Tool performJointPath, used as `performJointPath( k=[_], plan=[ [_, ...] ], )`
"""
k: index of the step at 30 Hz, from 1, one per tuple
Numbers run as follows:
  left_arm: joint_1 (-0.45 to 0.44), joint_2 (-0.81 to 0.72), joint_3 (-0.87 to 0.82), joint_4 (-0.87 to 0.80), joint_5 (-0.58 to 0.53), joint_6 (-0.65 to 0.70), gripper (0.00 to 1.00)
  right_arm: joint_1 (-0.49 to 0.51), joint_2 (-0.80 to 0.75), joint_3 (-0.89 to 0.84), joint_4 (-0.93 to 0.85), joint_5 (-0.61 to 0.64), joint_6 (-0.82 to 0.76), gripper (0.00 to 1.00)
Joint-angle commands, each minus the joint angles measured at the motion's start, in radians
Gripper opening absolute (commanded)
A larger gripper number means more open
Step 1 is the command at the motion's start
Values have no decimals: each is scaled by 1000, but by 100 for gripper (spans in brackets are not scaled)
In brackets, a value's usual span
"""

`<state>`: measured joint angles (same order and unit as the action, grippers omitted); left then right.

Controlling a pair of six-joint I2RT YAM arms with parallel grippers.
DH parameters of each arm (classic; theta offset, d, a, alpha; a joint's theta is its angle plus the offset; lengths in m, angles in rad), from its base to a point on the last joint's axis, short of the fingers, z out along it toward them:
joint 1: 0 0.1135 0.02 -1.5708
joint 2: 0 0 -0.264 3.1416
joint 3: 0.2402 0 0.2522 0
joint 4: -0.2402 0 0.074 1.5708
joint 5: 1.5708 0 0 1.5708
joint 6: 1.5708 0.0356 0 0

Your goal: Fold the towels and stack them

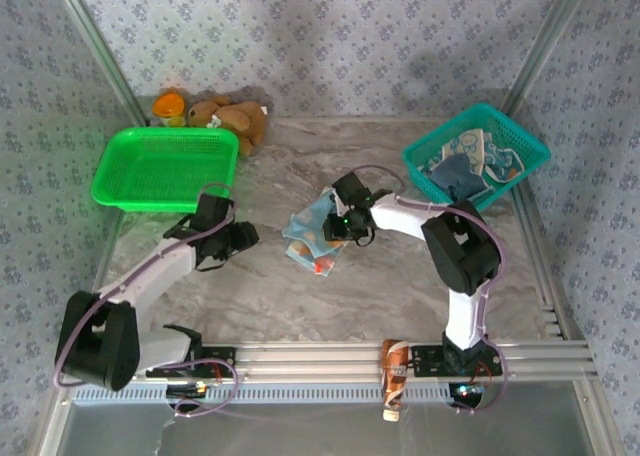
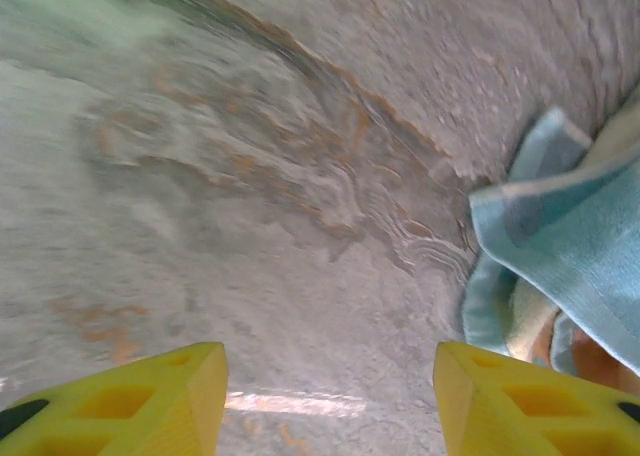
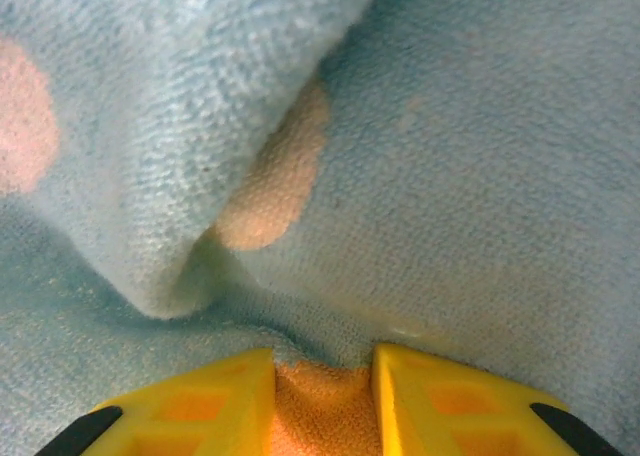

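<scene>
Table point(image 1: 300, 306): marbled grey. The striped towel point(image 1: 318, 234) lies near its middle, and every place below is given from that towel.
Right arm point(image 1: 455, 251): it reaches in from the towel's right, with its wrist over the towel's right edge.
Left arm point(image 1: 150, 271): it comes in from the towel's left and ends short of the cloth.
Green basket point(image 1: 165, 166): on the table, well apart to the towel's far left.
Teal basket point(image 1: 478, 156): to the towel's far right, tilted, with 2 or more towels in the teal basket point(image 1: 470, 166), pale and blue-grey.
Striped towel: rumpled in the top view. The left wrist view gives you its blue and cream edge point(image 2: 570, 246) raised off the table point(image 2: 250, 226). The right wrist view gives you blue pile with pale dots and a fold point(image 3: 480, 176).
Brown plush toy point(image 1: 232, 121): beyond the towel, to the far left, touching the green basket's far corner.
Right gripper point(image 1: 335, 226): on the towel. The top view is too small to judge the grip. In the right wrist view the gripper point(image 3: 322, 396) pinches an orange part of the towel between its yellow fingers point(image 3: 200, 401).
Left gripper point(image 1: 240, 238): just left of the towel and apart from it. Its wrist view gives you the gripper point(image 2: 330, 386) spread, with bare table between its fingers point(image 2: 150, 396).
Orange toy point(image 1: 170, 106): beside the plush toy, on the side away from the towel.
</scene>
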<state>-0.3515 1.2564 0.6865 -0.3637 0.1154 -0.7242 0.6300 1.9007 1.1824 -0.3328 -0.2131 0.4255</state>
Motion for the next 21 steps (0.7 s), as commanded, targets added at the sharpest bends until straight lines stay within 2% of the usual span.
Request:
performJointPath(
  k=[1,8,12,17,19,21],
  plan=[
    [-66,78,43,72,8,-36,53,32,12,-19,-66,24,-27,34],
    [-70,232,117,104,-64,-94,46,51,4,-35,-55,20,-23,34],
    [-57,308,160,148,-48,-118,46,58,-7,-43,-60,25,-22,34],
    [-66,423,245,166,35,-81,45,59,-12,-50,-66,29,-22,34],
    [-77,443,249,178,60,-74,31,59,-11,-50,-65,30,-22,34],
    [-90,446,244,196,63,-80,31,60,-9,-49,-64,30,-22,34]
  ],
)
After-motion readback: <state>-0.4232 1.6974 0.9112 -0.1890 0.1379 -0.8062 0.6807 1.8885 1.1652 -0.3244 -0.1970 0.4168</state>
